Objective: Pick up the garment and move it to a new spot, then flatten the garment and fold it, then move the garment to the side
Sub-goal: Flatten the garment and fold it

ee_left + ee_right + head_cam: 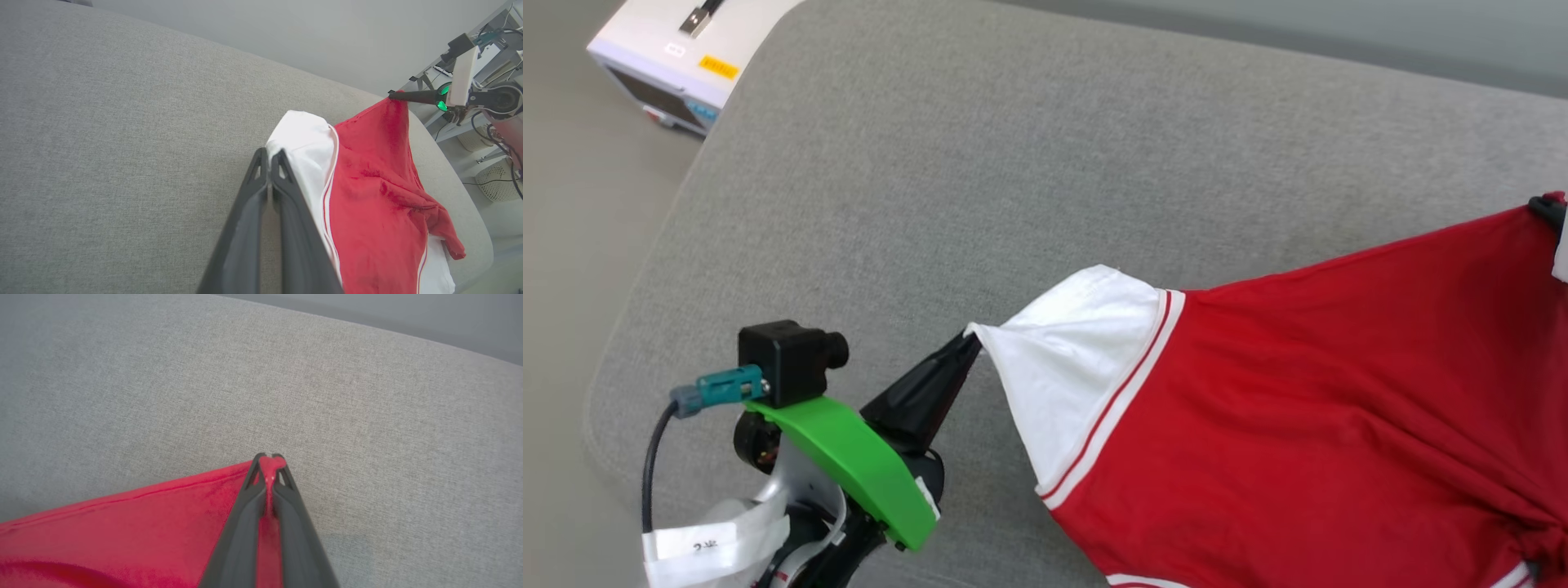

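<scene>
The garment (1298, 408), red with a white sleeve and red-and-white trim, hangs stretched over the grey cushion (980, 163). My left gripper (972, 339) is shut on the tip of the white sleeve (1070, 359). In the left wrist view its fingers (267, 157) pinch the sleeve (306, 139), with the red body (376, 196) draping to the right. My right gripper (269, 458) is shut on a red corner of the garment (143, 526). That gripper (1545, 204) shows at the head view's right edge and far off in the left wrist view (392, 95). The lettering is hidden.
A white electronic box (678, 57) stands on the floor beyond the cushion's far left corner. Racks, cables and white baskets (496, 181) crowd the floor past the cushion's right end. Bare grey cushion lies left of and behind the garment.
</scene>
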